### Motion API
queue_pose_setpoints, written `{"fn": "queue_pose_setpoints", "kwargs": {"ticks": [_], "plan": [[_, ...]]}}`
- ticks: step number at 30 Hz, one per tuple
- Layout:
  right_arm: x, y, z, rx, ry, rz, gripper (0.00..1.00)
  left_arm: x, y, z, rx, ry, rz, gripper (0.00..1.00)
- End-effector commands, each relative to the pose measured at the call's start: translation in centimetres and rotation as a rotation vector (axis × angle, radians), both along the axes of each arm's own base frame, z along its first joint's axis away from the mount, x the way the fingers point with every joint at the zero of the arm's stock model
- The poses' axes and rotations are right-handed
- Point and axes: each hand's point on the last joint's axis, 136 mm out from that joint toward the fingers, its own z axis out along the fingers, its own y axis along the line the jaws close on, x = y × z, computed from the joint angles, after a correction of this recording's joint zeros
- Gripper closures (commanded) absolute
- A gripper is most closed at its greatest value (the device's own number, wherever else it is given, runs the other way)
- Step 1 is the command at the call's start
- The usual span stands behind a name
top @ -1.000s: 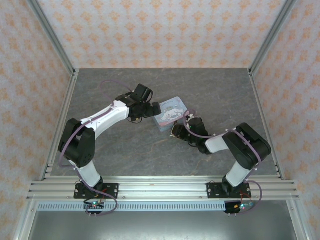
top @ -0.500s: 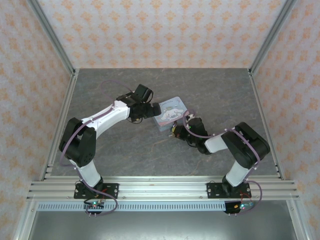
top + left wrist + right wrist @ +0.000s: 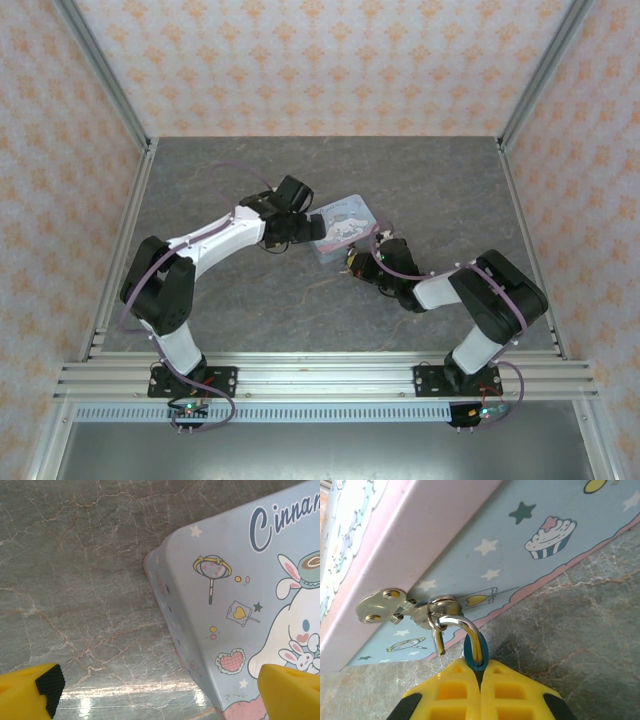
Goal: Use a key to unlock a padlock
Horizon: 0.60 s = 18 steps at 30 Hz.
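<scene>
In the right wrist view, my right gripper (image 3: pixel 480 680) is shut on the dark blue-green padlock (image 3: pixel 475 656), of which only the top of the body shows between the yellow fingers. Its metal shackle (image 3: pixel 462 626) stands open, one end hanging free, and hooks through the ring of the hasp (image 3: pixel 382 605) on the pastel-blue cartoon tin (image 3: pixel 520 545). My left gripper (image 3: pixel 160 692) is open, its fingers wide apart on either side of a corner of the tin (image 3: pixel 240 580). The key is hidden. From above, both grippers (image 3: pixel 305 225) (image 3: pixel 352 262) meet at the tin (image 3: pixel 345 213).
The tin sits on a grey marbled tabletop (image 3: pixel 250 300) with aluminium frame posts and patterned walls around it. A rail (image 3: pixel 320 380) runs along the near edge by the arm bases.
My left gripper has moved only slightly over the tin's left corner. The right gripper has shifted slightly toward the tin and shut on the padlock.
</scene>
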Motion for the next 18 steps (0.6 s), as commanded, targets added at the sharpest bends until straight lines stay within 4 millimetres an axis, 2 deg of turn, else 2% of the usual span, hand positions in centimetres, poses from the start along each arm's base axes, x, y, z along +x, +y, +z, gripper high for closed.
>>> {"fn": "queue_pose_setpoints", "kwargs": {"ticks": [1,18], "plan": [[-0.1,-0.8,-0.1,-0.016,-0.002,-0.023,1.00,-0.6,1.2,-0.6,0.088,-0.002,-0.008,0.00],[0.3,-1.0,0.1,0.022,0.002,-0.052,1.00,-1.9,1.4,-3.8,0.163,0.046,-0.028,0.00]]}}
